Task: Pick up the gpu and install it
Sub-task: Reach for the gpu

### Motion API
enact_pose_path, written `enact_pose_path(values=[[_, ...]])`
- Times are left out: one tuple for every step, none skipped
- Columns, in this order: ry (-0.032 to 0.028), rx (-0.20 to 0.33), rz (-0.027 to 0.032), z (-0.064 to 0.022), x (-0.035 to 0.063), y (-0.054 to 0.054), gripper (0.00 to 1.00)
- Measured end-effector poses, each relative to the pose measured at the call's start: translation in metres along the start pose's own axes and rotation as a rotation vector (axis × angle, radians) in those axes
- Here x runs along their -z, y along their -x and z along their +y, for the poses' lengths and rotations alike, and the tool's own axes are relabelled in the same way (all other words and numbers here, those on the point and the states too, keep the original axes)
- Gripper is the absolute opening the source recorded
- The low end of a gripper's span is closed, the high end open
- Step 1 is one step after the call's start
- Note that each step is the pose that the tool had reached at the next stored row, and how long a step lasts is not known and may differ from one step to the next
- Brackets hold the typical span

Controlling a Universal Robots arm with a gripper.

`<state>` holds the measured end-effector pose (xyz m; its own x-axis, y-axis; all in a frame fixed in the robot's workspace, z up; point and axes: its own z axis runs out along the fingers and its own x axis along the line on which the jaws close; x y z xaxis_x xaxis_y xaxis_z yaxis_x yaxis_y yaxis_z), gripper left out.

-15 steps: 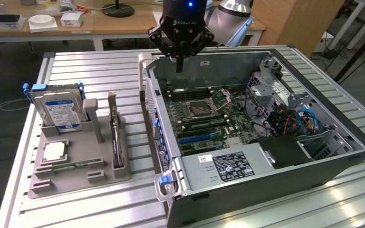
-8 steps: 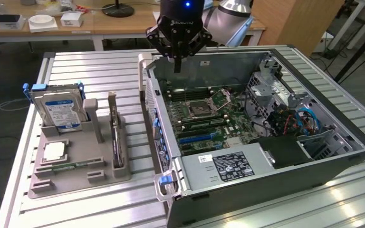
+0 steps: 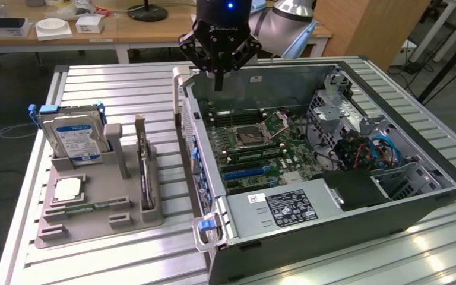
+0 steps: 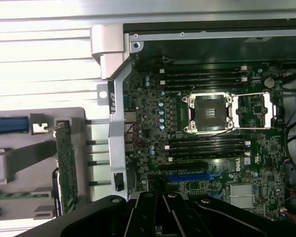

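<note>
The gpu (image 3: 143, 169) (image 4: 66, 168) stands on edge in a slot of the gray holder (image 3: 93, 228). It is on the exterior view's left of the open computer case (image 3: 418, 196), and nothing touches it. Further left in the holder a hard drive (image 3: 73, 136) stands upright, with a processor chip (image 3: 68, 189) and a memory stick (image 3: 85, 208) lying nearer. The gripper (image 3: 218, 86) hangs above the case's far left corner, over the motherboard (image 3: 272, 151). It is well apart from the gpu, its fingers (image 3: 217, 74) pressed together and gripping nothing.
</note>
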<state>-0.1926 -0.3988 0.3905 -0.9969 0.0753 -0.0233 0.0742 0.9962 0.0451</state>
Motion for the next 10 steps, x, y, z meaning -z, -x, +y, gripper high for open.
enact_pose_path(values=[[0.0,0.0,0.0,-0.0001,0.0,-0.0006,0.11],[0.0,0.0,0.0,-0.0001,0.0,-0.0012,0.11],[0.0,0.0,0.0,-0.0002,0.0,-0.0019,0.11],[-0.0001,0.0,0.0,-0.0002,0.0,-0.0026,0.11],[-0.0001,0.0,0.0,-0.0003,0.0,-0.0033,0.11],[0.0,0.0,0.0,-0.0003,0.0,-0.004,0.11],[0.0001,0.0,0.0,-0.0004,-0.0001,-0.0046,0.11],[0.0,0.0,0.0,-0.0004,0.0,-0.0053,0.11],[0.0,0.0,0.0,-0.0005,0.0,-0.006,0.11],[-0.0001,0.0,0.0,-0.0005,-0.0001,-0.0066,0.11]])
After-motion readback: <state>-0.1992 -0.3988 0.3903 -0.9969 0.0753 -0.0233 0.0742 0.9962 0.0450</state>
